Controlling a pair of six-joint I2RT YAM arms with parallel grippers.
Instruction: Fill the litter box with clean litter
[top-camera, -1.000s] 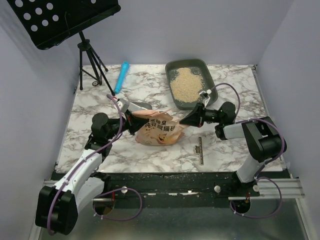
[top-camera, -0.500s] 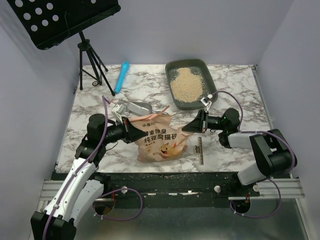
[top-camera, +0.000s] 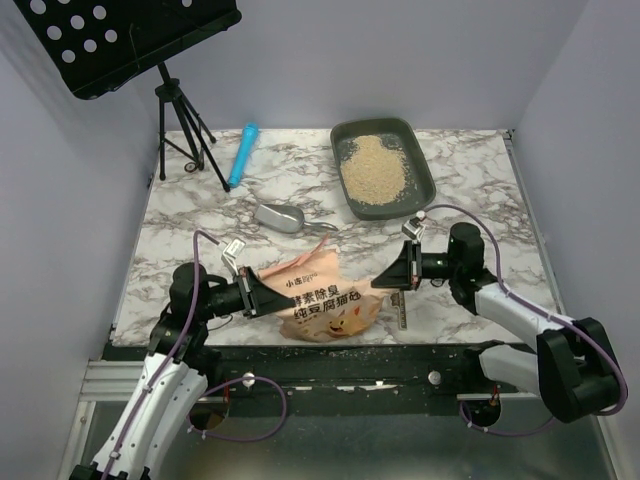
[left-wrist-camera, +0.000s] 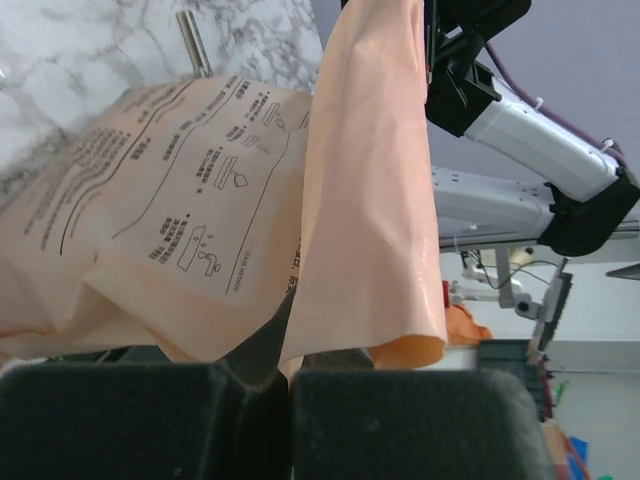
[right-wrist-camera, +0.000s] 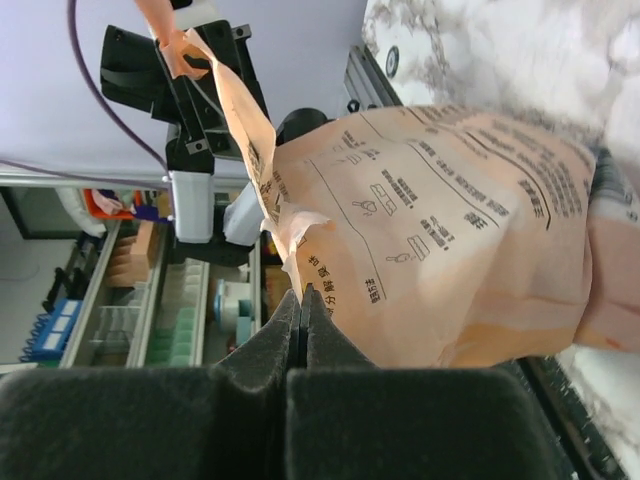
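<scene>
**Both pincers clamped on the orange bag; litter box at the far side**

My left pincer is pinched tight on the left edge of the orange-pink crinkly printed bag. My right pincer is pinched just as tight on the bag's right edge. In each wrist view my dark pads meet with only a thin fold of film caught between them. The bag sits between my two arms at the near edge of the white marble-patterned table, its printed face upward. I think its belly rests on the table, though from above I cannot be sure.

The dark grey-green shallow plastic litter box stands at the far side, right of centre, well apart from the bag. A loose heap of pale beige sandy litter lies inside it, and bare floor shows along the rim.

The silver metal scoop lies between box and bag, touching neither. A blue plastic tube lies far left, beside the legs of the black perforated music stand. A dark narrow strip lies just under my right pincer.
</scene>
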